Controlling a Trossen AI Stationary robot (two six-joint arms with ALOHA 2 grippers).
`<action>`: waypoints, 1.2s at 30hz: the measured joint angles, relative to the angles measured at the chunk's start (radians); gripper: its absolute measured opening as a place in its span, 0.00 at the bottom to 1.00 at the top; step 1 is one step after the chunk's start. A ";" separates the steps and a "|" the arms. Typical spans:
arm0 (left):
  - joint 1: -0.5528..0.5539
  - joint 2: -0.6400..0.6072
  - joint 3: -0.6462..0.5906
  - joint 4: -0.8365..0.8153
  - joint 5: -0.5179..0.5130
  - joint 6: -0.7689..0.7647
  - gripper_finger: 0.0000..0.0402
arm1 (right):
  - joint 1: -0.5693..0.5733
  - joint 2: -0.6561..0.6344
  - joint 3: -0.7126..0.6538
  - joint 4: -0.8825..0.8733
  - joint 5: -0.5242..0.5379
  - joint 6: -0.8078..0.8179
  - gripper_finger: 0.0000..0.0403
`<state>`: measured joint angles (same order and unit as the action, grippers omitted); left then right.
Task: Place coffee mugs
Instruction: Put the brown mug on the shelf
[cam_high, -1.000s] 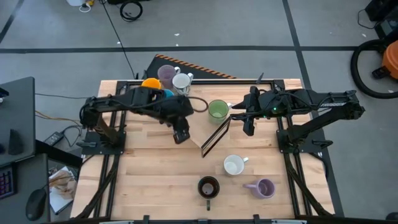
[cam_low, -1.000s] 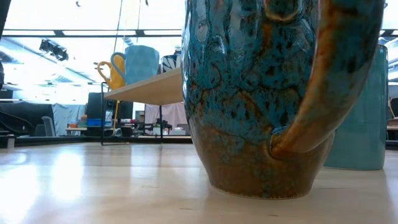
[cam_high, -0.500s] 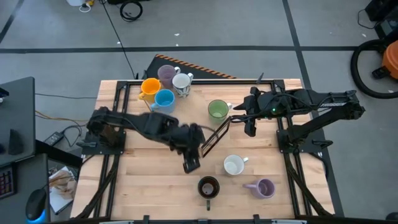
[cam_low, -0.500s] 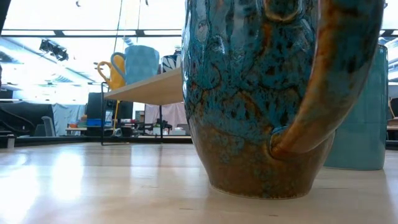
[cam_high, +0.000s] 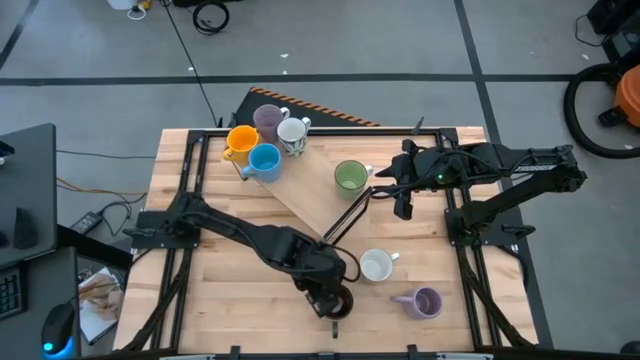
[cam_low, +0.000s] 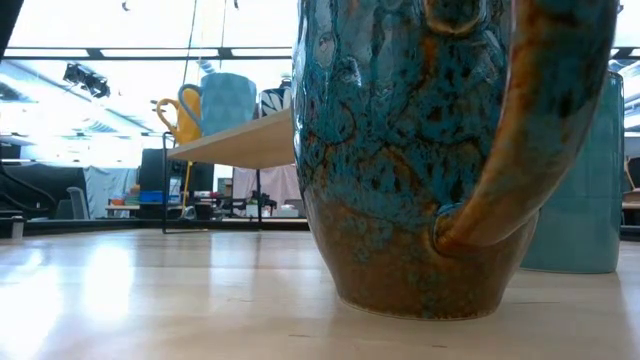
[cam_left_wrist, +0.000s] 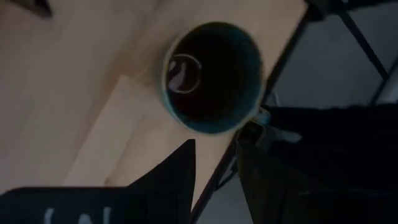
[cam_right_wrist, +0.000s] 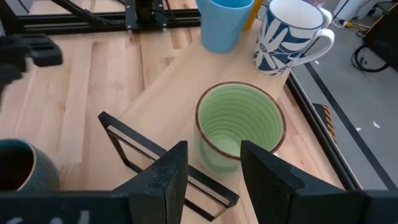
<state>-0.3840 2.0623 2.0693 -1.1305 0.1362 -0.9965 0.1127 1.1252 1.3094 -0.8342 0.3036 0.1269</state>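
Note:
A dark brown mug with a blue-green rim (cam_high: 341, 301) stands upright near the table's front edge, filling the low view (cam_low: 420, 150). My left gripper (cam_high: 326, 296) hovers open just above its left side; the wrist view looks down into the mug (cam_left_wrist: 214, 78) past the fingers (cam_left_wrist: 180, 177). My right gripper (cam_high: 403, 205) waits open to the right of a green mug (cam_right_wrist: 239, 127), which stands on a raised wooden board (cam_high: 300, 190). Orange (cam_high: 240, 142), light blue (cam_high: 265, 160), lavender (cam_high: 268, 120) and patterned white (cam_high: 292, 133) mugs stand on the board's far end.
A white mug (cam_high: 376, 265) and a lavender mug (cam_high: 425, 302) stand on the table to the right of the dark mug. A black frame (cam_high: 346, 220) props the board's near end. Bare tabletop lies at the front left (cam_high: 230, 300).
My left gripper has swept from beside the board's middle toward the table's near edge and to the right, sinking, rolling and tipping downward, and now hangs over the dark brown mug. No mug has moved.

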 joint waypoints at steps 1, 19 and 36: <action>0.000 0.004 0.000 -0.002 -0.002 -0.022 0.31 | 0.000 0.000 0.000 0.000 -0.004 0.000 0.38; 0.000 0.006 -0.208 0.230 -0.052 -0.247 0.31 | 0.000 0.000 0.000 -0.042 -0.033 0.005 0.38; -0.008 0.006 -0.226 0.387 -0.047 -0.362 0.31 | 0.000 0.000 0.000 -0.049 -0.037 0.009 0.38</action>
<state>-0.3916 2.0686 1.8436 -0.7435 0.0894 -1.3585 0.1127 1.1252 1.3094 -0.8833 0.2670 0.1360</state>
